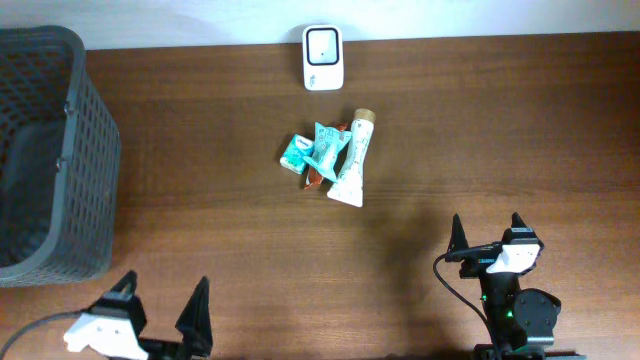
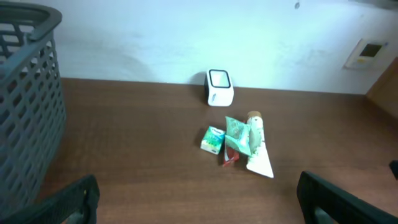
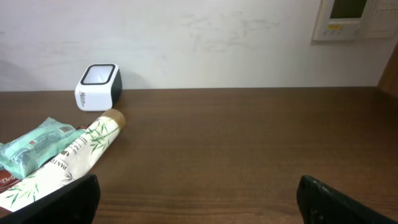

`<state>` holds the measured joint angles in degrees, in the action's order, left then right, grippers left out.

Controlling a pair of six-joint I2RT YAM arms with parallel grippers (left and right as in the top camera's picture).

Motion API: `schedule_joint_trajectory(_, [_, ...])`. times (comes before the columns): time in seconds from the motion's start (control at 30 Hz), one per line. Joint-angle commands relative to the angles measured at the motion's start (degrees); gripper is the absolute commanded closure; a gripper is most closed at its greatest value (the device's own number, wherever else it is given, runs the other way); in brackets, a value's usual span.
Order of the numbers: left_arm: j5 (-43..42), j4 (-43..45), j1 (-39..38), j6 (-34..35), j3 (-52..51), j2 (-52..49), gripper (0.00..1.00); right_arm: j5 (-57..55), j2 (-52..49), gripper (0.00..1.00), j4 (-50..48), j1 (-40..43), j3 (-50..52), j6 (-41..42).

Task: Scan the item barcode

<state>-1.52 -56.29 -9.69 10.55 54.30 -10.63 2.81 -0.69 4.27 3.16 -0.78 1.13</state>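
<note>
The left gripper (image 1: 163, 292) and right gripper (image 1: 487, 232) both gape wide and empty at the near edge of the brown wooden table (image 1: 520, 130). Mid-table lies a white bamboo-print tube with a tan cap (image 1: 353, 160), touching teal foil packets (image 1: 326, 148). Beyond them stands the white box-shaped barcode scanner (image 1: 322, 57). A dark grey mesh basket (image 1: 60, 150) sits far left.
</note>
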Motion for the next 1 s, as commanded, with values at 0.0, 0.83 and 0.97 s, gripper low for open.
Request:
schedule_joint_trajectory(0.0, [0.42, -0.02, 0.11, 0.48, -0.33, 1.38, 0.01, -0.31, 0.48, 0.01, 0.17, -0.52, 0.46, 0.20])
schedule_joint_trajectory(0.83, [3.89, -2.97, 0.11, 0.09, -0.33, 1.36, 0.01, -0.31, 0.48, 0.01, 0.17, -0.52, 0.46, 0.20])
schedule_joint_trajectory(0.97, [3.89, -2.97, 0.11, 0.09, -0.33, 1.36, 0.01, -0.31, 0.48, 0.01, 0.17, -0.52, 0.46, 0.20])
